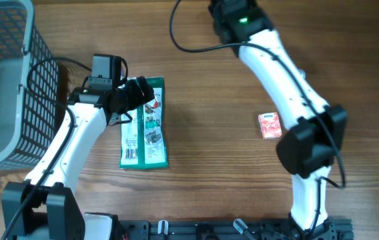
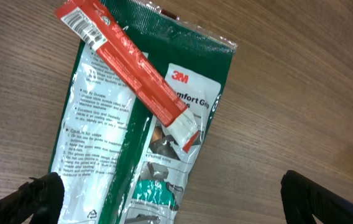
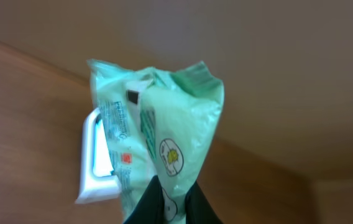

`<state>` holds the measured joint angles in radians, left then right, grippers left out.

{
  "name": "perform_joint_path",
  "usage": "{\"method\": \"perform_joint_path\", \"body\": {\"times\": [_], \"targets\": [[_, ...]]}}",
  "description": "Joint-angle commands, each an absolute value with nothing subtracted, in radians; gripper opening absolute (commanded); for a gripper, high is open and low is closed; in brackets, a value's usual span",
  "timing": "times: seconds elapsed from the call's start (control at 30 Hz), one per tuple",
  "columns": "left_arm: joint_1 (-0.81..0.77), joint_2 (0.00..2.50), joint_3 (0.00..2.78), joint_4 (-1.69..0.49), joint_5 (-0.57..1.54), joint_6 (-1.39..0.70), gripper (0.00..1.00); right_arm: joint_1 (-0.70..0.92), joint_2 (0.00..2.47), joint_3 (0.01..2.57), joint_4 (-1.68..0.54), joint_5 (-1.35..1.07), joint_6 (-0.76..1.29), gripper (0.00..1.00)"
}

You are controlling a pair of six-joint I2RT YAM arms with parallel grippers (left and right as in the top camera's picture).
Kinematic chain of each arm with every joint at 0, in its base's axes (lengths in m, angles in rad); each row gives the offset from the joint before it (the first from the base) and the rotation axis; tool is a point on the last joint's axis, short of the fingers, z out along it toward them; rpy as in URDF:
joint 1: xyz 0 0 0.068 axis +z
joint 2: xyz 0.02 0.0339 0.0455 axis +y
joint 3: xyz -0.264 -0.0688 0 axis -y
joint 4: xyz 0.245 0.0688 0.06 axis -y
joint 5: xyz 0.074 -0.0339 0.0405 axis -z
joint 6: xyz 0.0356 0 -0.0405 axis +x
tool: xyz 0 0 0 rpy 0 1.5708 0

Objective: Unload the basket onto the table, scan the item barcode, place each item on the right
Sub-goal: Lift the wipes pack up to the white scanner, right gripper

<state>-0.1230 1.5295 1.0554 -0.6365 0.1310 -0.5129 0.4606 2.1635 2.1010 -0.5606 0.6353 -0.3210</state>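
My right gripper (image 3: 175, 202) is shut on the lower edge of a pale green soft pack (image 3: 158, 118) and holds it up. The pack has small print facing the camera, and a white object lies behind it on the left. In the overhead view the right arm (image 1: 269, 60) reaches to the top edge, where its gripper and the pack are out of view. My left gripper (image 2: 176, 202) hangs open above a dark green 3M package (image 2: 145, 137) lying flat on the table (image 1: 144, 127). A red stick packet (image 2: 127, 59) with a barcode at its end lies across that package.
A grey mesh basket (image 1: 39, 87) stands at the left edge. A small pink packet (image 1: 268, 125) lies on the wooden table beside the right arm. A black cable runs across the table's top.
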Motion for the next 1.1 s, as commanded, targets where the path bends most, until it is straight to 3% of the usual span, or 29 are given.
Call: {"method": "perform_joint_path", "body": {"times": [0.0,0.13,0.27,0.67,0.9,1.07], "targets": [[-0.121,1.526,1.057,-0.634,0.125,-0.501,1.00,0.476,2.258,2.120,-0.376,0.899,-0.524,0.04],[-0.121,1.526,1.057,-0.633,0.125,-0.501,1.00,0.477,2.368,2.120,-0.125,0.982,-0.694,0.04],[-0.121,1.526,1.057,-0.634,0.125,-0.501,1.00,0.477,2.439,2.120,-0.032,0.986,-0.706,0.04],[-0.121,1.526,1.057,-0.633,0.125,-0.501,1.00,0.503,2.529,2.119,-0.126,0.915,-0.487,0.04],[-0.121,1.526,1.057,-0.634,0.125,-0.501,1.00,0.479,2.529,2.119,0.005,0.896,-0.652,0.04],[-0.121,1.526,1.057,-0.633,0.125,-0.501,1.00,0.462,2.529,2.119,0.034,0.770,-0.650,0.04]]}}
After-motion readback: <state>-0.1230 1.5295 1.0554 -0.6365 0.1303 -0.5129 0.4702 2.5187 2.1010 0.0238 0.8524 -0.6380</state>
